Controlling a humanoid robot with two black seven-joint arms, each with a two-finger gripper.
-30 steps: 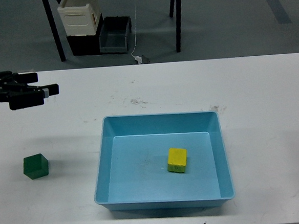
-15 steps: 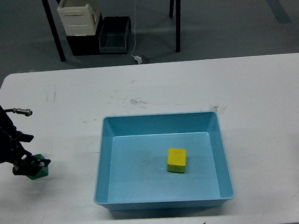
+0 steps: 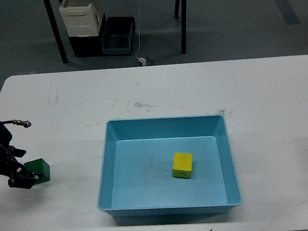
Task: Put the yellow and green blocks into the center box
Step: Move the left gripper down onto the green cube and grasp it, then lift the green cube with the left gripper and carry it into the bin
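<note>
A yellow block (image 3: 182, 165) lies inside the light-blue box (image 3: 165, 121) at the table's centre, right of the box's middle. A green block (image 3: 40, 169) sits on the white table, left of the box. My left gripper (image 3: 25, 179) comes in from the left edge and is low against the green block's left side. It looks dark and small, so I cannot tell its fingers apart or whether they hold the block. My right gripper is out of view.
The white table (image 3: 258, 97) extends behind and to the right of the box. Beyond its far edge, on the floor, stand a white container (image 3: 81, 17), a dark crate (image 3: 118, 36) and black table legs (image 3: 56, 32).
My left arm dropped from the upper left of the table down to the green block, then shifted slightly left and down. The block has stayed in about the same place.
</note>
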